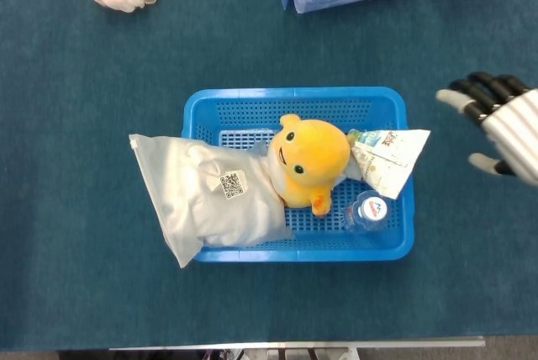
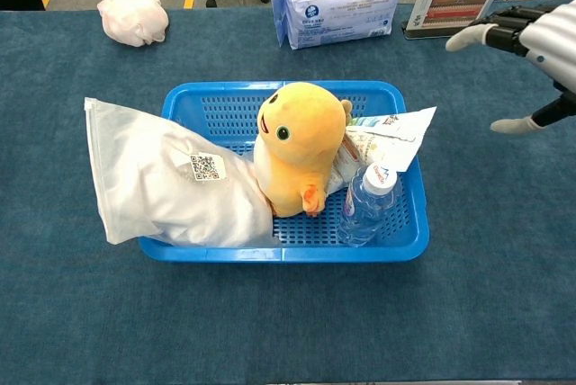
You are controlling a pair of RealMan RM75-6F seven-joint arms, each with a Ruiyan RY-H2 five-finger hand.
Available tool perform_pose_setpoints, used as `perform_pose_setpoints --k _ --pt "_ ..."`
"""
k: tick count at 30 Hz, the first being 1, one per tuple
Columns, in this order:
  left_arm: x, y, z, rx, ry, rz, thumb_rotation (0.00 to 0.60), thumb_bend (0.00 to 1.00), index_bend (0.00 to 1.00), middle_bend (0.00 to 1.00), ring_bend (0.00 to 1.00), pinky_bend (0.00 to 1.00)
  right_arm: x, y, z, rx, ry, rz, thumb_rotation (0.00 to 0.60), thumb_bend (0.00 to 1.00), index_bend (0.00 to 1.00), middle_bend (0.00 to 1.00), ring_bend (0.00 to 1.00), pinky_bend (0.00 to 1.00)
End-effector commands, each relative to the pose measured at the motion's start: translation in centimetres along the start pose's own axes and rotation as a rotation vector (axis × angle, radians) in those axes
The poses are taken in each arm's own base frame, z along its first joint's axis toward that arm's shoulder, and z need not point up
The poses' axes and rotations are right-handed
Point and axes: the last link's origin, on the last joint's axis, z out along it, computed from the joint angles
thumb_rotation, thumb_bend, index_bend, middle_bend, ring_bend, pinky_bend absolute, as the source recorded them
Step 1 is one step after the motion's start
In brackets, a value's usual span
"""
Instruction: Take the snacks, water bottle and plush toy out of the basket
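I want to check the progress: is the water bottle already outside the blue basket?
No, the water bottle stands inside the blue basket, in its front right corner beside the plush toy.

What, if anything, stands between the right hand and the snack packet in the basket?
Nothing visible. The right hand hovers open beside the basket, and the snack packet overhangs the right rim, uncovered.

The head view looks straight down on the basket; the chest view faces it obliquely from the front. Both share it.
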Motion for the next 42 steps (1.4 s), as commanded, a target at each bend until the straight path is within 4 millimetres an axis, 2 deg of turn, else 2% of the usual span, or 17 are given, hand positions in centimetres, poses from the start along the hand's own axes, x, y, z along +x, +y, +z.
perform_pose_setpoints --k 1,10,27,38,42 --pt "-0.1 0.0 0.0 -0.001 -0.003 -0.002 0.6 0.25 0.41 0.37 0.32 0.52 -0.2 -0.8 1.1 0.041 -0.005 0.009 0.6 0.0 0.22 0.25 0.2 0.32" --pt "-0.2 -0.3 0.0 -0.002 -0.01 -0.01 0.6 0.25 0.41 0.37 0.32 0.52 -1.2 -2.5 3.1 0.119 -0.02 0.048 0.6 0.0 0.22 0.26 0.2 0.32" --pt "-0.2 -0.6 -0.4 0.007 -0.011 -0.023 0.6 0.25 0.41 0.37 0.33 0.52 -3.5 -4.2 5.6 0.2 -0.049 0.124 0.6 0.0 0.22 0.26 0.2 0.32" --pt "-0.3 -0.8 -0.6 0.016 -0.012 -0.028 0.6 0.25 0.41 0.37 0.33 0.52 -3.8 -4.7 7.0 0.242 -0.052 0.093 0.6 0.0 0.34 0.32 0.2 0.32" --pt "-0.3 -0.9 -0.6 0.017 -0.013 -0.03 0.6 0.25 0.41 0.37 0.33 0.52 -3.9 -4.7 7.2 0.243 -0.077 0.07 0.6 0.0 0.35 0.33 0.2 0.32"
